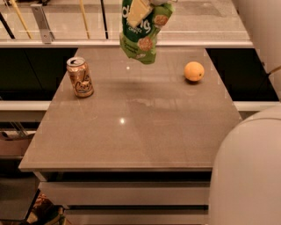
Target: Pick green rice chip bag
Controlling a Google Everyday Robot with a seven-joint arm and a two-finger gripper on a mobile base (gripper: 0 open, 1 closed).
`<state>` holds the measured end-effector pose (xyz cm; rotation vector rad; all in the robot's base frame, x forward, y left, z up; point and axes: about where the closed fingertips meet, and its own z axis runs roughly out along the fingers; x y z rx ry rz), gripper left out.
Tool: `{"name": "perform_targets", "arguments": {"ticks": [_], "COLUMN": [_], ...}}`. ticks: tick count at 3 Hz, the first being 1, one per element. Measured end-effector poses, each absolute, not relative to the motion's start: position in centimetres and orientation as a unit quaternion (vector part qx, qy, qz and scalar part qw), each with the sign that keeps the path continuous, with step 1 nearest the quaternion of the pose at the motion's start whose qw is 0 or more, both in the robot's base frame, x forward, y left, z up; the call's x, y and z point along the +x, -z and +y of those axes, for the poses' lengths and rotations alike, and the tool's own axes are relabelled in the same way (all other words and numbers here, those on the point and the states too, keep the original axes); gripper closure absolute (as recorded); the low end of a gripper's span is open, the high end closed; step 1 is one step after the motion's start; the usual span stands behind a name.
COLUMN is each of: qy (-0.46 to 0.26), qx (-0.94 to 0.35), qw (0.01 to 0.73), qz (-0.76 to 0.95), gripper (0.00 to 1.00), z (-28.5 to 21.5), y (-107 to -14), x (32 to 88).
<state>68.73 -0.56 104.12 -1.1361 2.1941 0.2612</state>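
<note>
The green rice chip bag (142, 41) hangs in the air well above the far part of the grey table (131, 132), at the top middle of the camera view. It is a crinkled light-green pouch with white lettering and round tan rice-cake pictures. My gripper (144, 8) is shut on the bag's upper part at the very top edge of the view. One pale finger (137, 11) lies across the front of the bag. The rest of the gripper is cut off by the frame. The bag's shadow falls on the table below it.
A tan drink can (80, 77) stands upright at the table's far left. An orange (194, 71) lies at the far right. My white arm (246, 176) fills the lower right and the right edge. A rail with posts (41, 19) runs behind the table.
</note>
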Motion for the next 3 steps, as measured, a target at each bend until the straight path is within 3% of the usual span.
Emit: {"name": "perform_targets", "arguments": {"ticks": [3], "qy": [-0.090], "qx": [-0.434], "qw": [0.362], "qz": [0.820], "gripper": [1.00], "z": [-0.9], "y": [-107.9], "x": [67.9]}}
